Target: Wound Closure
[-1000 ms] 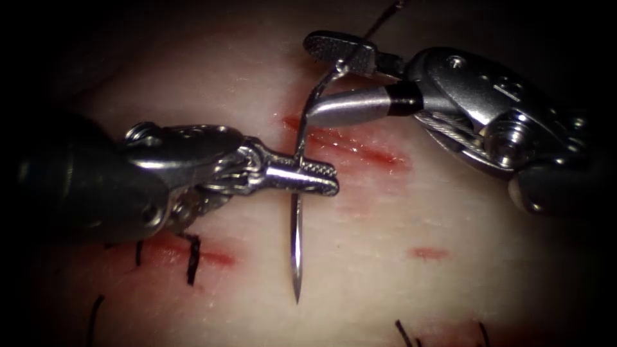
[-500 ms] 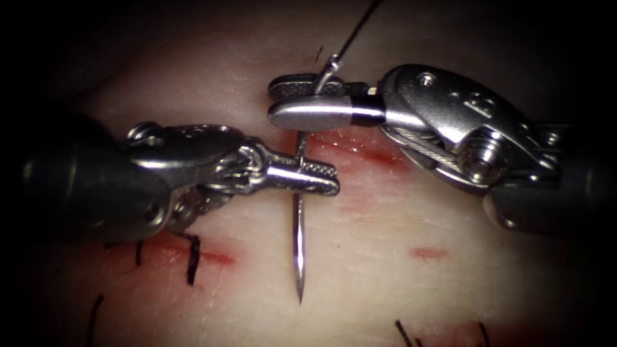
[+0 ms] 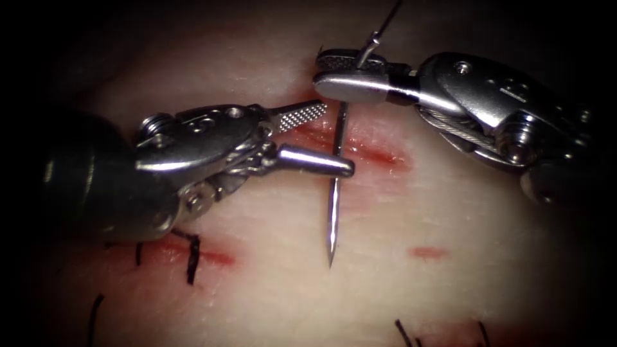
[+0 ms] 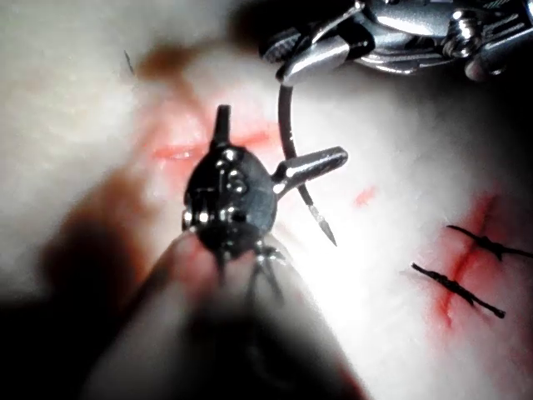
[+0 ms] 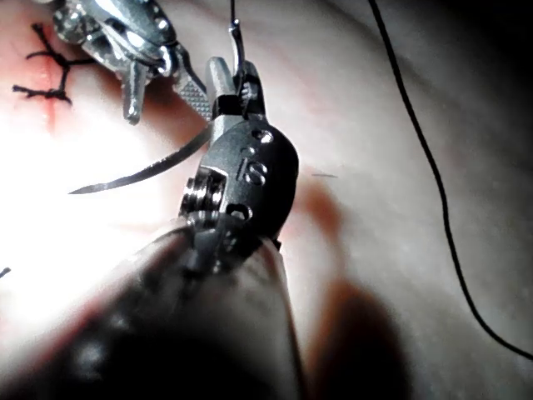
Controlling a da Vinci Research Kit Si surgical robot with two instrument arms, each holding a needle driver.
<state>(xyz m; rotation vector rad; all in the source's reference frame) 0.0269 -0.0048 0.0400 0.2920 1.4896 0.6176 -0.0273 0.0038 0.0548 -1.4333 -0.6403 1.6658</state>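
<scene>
My right tool (image 3: 319, 71) is shut on the curved needle (image 3: 333, 212) close to its thread end. The needle hangs free of the tissue (image 3: 411, 212), crossing over the red cut (image 3: 376, 155), point towards the near side. My left tool (image 3: 337, 137) stands open; the needle's shaft passes by its lower jaw and it grips nothing. Black thread (image 3: 389, 16) runs up and away from the needle's end. The left wrist view gives the open left tool (image 4: 283, 132), the needle (image 4: 290, 158) and the right tool (image 4: 312, 58). The right wrist view has the right tool (image 5: 226, 83) on the needle (image 5: 141, 172), with thread (image 5: 425, 167) trailing.
Dark stitches (image 3: 193, 257) cross a red line at the lower left, also seen as stitches (image 4: 458, 287) in the right wrist view. Cut thread ends (image 3: 405, 334) poke up at the near edge. A small red mark (image 3: 429, 253) lies at the right.
The right tool shut on the needle's thread end. The left tool then opened and let the needle go. The needle has shifted right and away, carried by the right tool.
</scene>
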